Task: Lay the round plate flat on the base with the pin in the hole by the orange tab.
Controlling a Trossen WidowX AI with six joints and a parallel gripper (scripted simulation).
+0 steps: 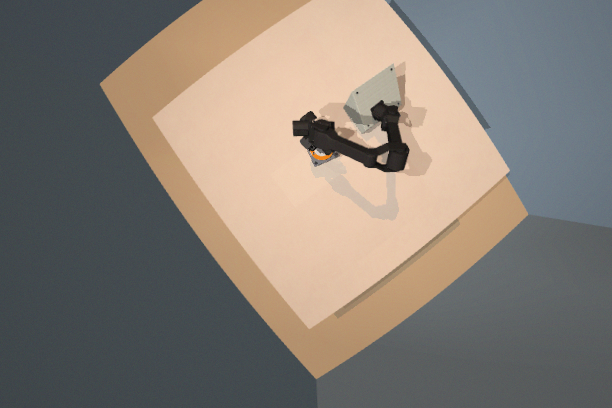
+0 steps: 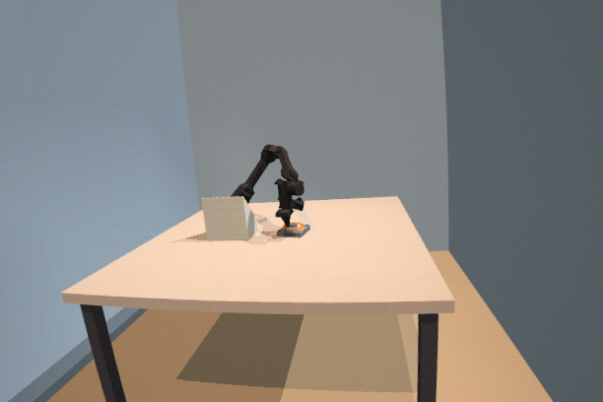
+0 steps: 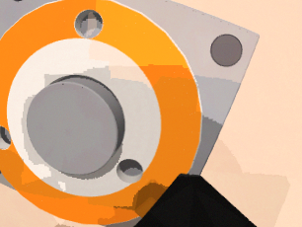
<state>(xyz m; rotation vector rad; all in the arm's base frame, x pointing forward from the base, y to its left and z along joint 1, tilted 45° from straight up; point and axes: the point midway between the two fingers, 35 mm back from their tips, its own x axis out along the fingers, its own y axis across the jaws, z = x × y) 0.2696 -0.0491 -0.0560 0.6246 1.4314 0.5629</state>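
Observation:
The round plate (image 1: 321, 156) (image 2: 301, 227) (image 3: 180, 113) has an orange rim and a white middle, and sits around the grey post (image 3: 74, 128) on the square grey base (image 2: 296, 234) (image 3: 197, 54). Its orange tab (image 3: 149, 193) is in shade at the lower right of the wrist view, beside a hole (image 3: 129, 170). The pin cannot be made out, nor whether the plate lies flat. My gripper (image 2: 289, 225) (image 3: 188, 184) is shut and empty, pointing down with its tips close to the tab side of the plate. Contact cannot be told. The arm hides its tips in the top view.
A pale grey-green wedge-shaped block (image 1: 376, 93) (image 2: 224, 219) stands on the table (image 1: 240, 113) (image 2: 256, 269) beside the arm's base. The arm's forearm (image 1: 350, 147) passes over part of the grey base. A dark round fastener (image 3: 226, 50) is in the base's corner.

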